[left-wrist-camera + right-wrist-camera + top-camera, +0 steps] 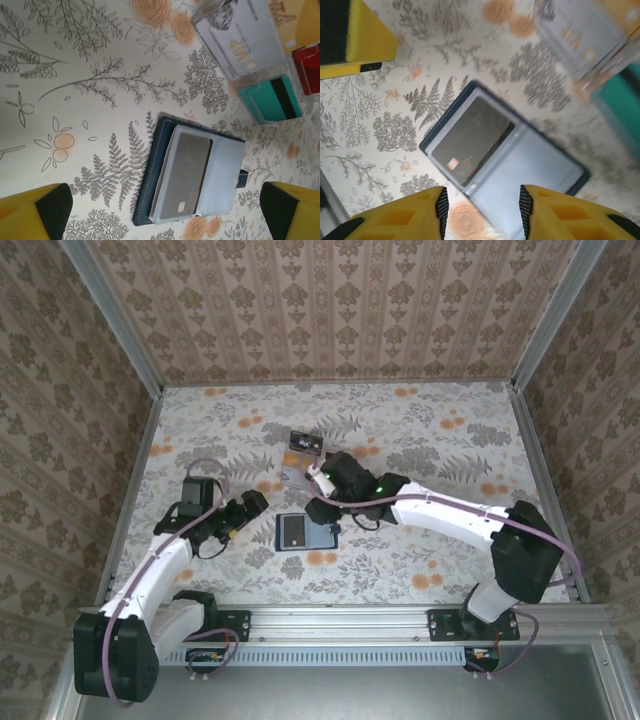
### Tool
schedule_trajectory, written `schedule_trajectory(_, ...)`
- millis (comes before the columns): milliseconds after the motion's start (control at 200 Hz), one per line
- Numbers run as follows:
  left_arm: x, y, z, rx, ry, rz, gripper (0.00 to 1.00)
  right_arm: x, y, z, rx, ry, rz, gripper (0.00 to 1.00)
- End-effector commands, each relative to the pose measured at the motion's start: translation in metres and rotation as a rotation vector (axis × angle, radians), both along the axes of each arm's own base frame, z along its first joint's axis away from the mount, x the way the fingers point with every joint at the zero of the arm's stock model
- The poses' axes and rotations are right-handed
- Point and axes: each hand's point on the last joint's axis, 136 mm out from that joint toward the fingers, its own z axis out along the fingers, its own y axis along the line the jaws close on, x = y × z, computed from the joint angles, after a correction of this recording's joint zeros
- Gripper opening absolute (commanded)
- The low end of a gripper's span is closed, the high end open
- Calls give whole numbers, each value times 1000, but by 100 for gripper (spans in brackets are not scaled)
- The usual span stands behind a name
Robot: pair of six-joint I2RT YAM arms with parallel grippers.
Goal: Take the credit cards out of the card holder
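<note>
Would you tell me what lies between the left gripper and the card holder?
Just bare floral tabletop, seen in the top view, separates left gripper and card holder.

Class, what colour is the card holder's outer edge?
The folding card holder is navy blue; left wrist view.

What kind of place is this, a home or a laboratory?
Probably a laboratory test booth, not a home: two arms bolted to a metal rail, aluminium posts framing wallpapered walls, and a floral tabletop.
</note>
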Motion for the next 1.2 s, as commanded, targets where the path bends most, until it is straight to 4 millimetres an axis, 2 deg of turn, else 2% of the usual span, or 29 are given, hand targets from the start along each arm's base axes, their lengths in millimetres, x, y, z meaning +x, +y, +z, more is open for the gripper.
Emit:
schedule_trajectory(0,-2,-6,-1,-17,-13,-12,100,-11,6,-29,-11,177,-192,46)
schedule_trajectory(190,-6,-10,-5,-8,-5,-31,100,-8,19,-59,25,324,-364,42)
schedule_trajectory(385,-9,-17,-7,-5,0,-63,98,0,27,-74,49,384,-409,37)
schedule_trajectory(555,-8,-32,-7,8,-8,-136,90,8,31,-83,120,444,-441,35)
schedule_trajectory(675,-6,-42,-12,39,13,-179,83,12,33,-85,140,456,-447,34)
schedule_trajectory(875,-2,-59,-20,97,40,-262,60,15,30,-92,167,485,-458,32)
schedule_trajectory(1195,5,-59,-43,140,89,-254,32,15,25,-104,172,527,-466,27)
